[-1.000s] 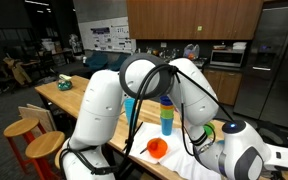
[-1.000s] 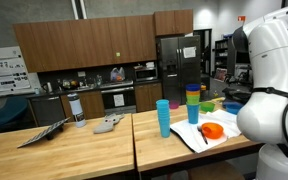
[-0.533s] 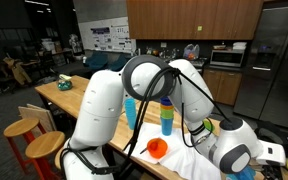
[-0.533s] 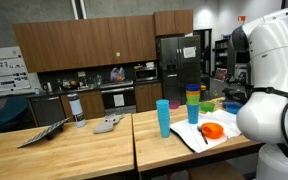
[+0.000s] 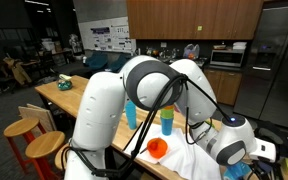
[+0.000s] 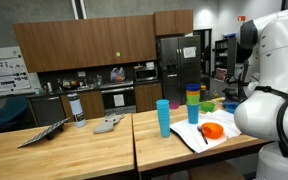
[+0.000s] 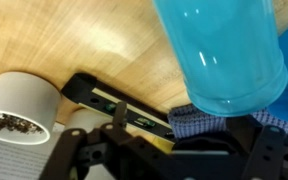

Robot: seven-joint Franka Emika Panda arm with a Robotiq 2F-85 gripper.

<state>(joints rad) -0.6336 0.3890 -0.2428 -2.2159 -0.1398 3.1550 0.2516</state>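
Blue cup (image 7: 224,55) stands on the wooden table (image 7: 44,40), filling the wrist view just ahead of the gripper (image 7: 172,158), whose fingers (image 7: 72,155) are spread wide and touch nothing. A white canister (image 7: 19,105) and a black bar (image 7: 114,100) lie close by. In an exterior view the cup stands upright by the gripper at the table's right end, away from a cup stack (image 6: 192,104) and an orange dish (image 6: 212,131).

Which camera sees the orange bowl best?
An exterior view shows the round orange plastic bowl whole on the white cloth, nothing in front. In an exterior view it sits tucked between the white robot arm and a black cable. The wrist view misses it.
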